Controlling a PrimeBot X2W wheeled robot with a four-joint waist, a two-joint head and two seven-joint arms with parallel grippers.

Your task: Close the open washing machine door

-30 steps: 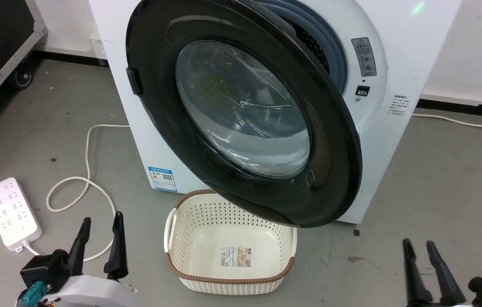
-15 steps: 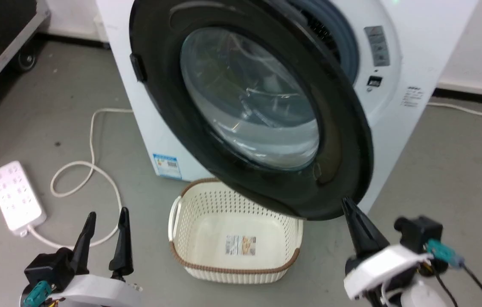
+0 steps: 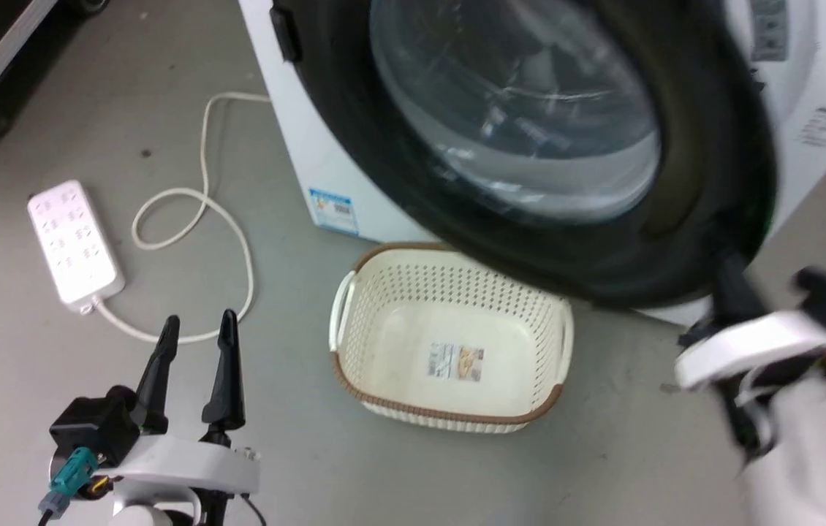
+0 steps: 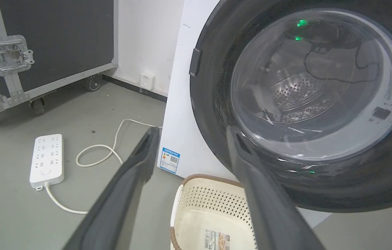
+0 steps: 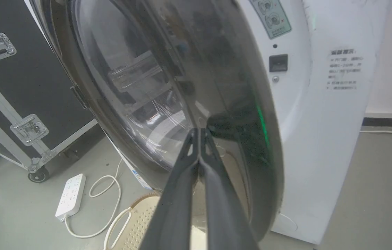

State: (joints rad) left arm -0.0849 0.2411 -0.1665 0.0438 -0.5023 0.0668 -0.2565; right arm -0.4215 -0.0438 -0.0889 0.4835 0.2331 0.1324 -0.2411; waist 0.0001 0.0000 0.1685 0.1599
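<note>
- Glossy black rim, clear glass bowl: the washing machine door (image 3: 376, 146), at the tips of the right fingers (image 5: 213, 194).
- Smooth white shell: the washing machine (image 3: 311, 168).
- Cream perforated plastic: the basket (image 3: 413, 292), beside the left fingers (image 4: 130, 180).

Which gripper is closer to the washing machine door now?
Right. The right gripper has its closed tips at the black rim of the door; the left gripper is open, well short of it.
</note>
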